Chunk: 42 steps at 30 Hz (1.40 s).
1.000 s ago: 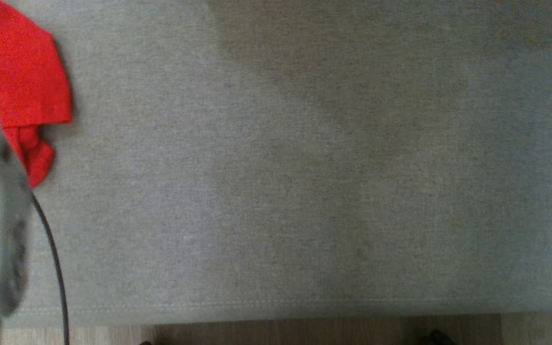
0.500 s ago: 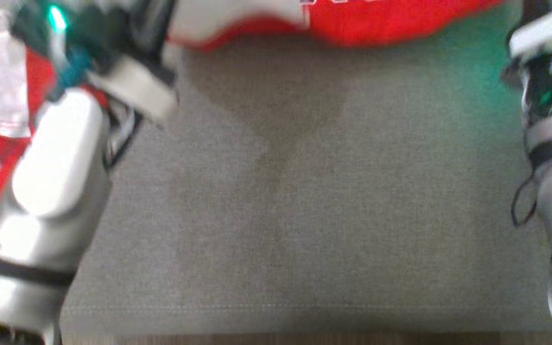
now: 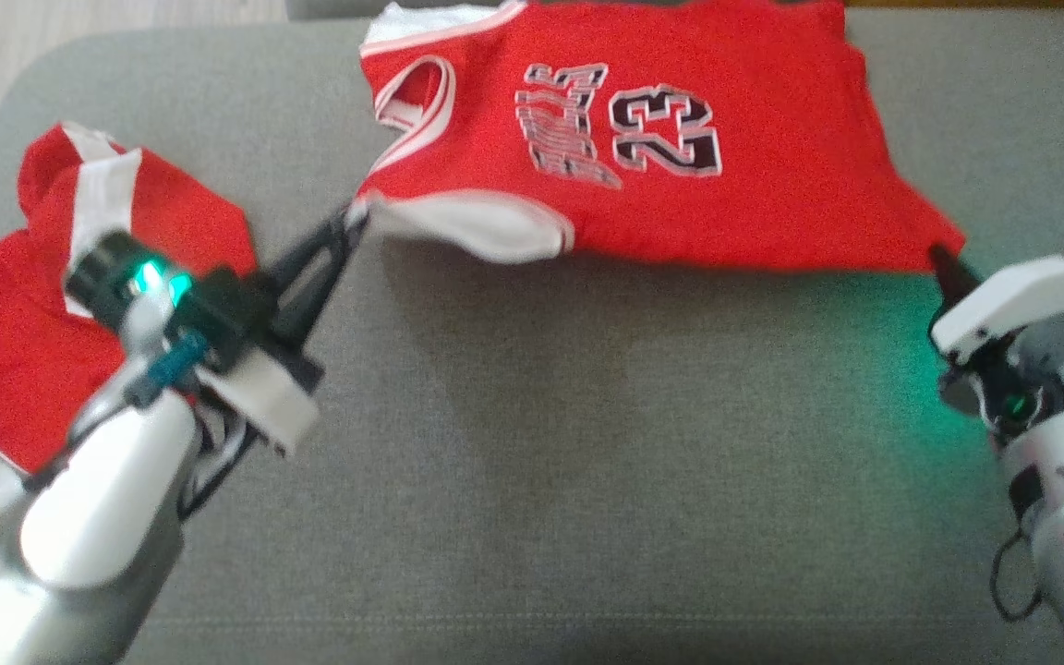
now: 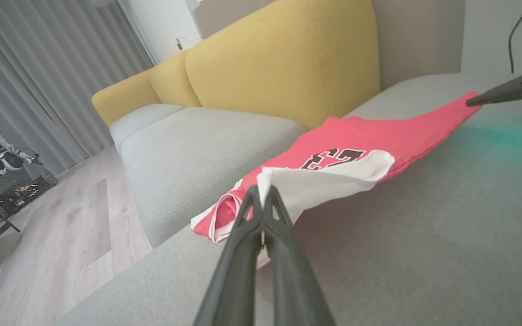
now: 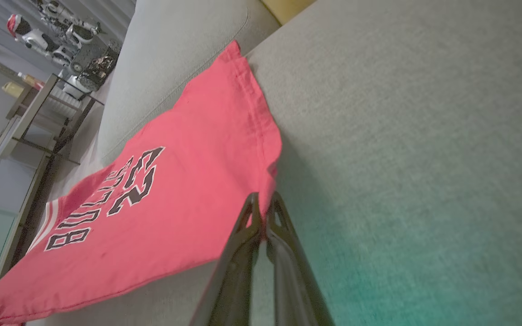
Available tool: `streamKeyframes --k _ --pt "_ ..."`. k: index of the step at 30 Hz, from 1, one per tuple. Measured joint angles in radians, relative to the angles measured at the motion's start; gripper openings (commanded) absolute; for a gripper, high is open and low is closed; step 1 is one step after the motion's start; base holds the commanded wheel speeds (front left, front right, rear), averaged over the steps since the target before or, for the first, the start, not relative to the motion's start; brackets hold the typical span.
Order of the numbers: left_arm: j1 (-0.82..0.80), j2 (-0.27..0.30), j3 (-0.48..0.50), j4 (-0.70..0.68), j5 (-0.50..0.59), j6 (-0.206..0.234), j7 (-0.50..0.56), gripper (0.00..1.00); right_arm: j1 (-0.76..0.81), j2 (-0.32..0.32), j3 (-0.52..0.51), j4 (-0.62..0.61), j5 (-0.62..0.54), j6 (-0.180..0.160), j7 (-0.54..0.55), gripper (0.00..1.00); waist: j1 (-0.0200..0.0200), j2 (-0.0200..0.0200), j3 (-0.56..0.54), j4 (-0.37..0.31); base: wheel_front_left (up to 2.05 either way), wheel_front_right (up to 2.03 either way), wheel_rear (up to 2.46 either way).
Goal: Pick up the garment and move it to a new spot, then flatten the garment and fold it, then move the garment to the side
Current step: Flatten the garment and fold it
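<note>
Garment (image 3: 643, 157), a red jersey numbered 23, is spread over the far part of the grey sofa seat (image 3: 587, 443), with its near edge lifted between both arms. At one end the left tool (image 3: 352, 222) is clenched on the white-lined corner by the armhole, and at the other the right tool (image 3: 943, 259) is clenched on the hem corner. Pickup looks done and flattening is under way, while folding and moving aside remain. A second red garment (image 3: 6, 342) lies crumpled near the left arm

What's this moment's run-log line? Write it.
left gripper: shut on jersey armhole edge | right gripper: shut on hem corner | near edge lifted off cushion
</note>
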Motion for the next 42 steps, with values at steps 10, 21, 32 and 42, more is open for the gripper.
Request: streamKeyframes --k 10,21,32,42 --pt "0.144 0.074 -0.124 -0.019 -0.007 0.0 0.0 0.0 0.105 -0.06 0.079 -0.038 0.015 0.0 0.107 0.0 0.0 0.0 -0.103 -0.01 0.0 0.0 0.0" --pt "0.284 0.129 -0.228 -0.022 -0.082 0.0 0.034 0.0 0.216 -0.156 0.191 -0.16 0.032 0.0 0.32 0.0 0.0 0.0 -0.195 -0.016 0.0 0.0 0.0" --pt "0.359 0.241 -0.314 -0.162 -0.219 0.0 0.144 0.0 0.352 -0.279 0.278 -0.372 0.074 0.0 0.572 0.0 0.0 0.0 -0.224 -0.022 0.0 0.0 0.0" --pt "0.384 0.282 -0.292 -0.261 -0.286 0.028 0.173 0.0 0.419 -0.32 0.187 -0.537 0.116 0.0 0.647 0.0 0.0 0.0 -0.199 -0.025 0.0 0.0 0.0"
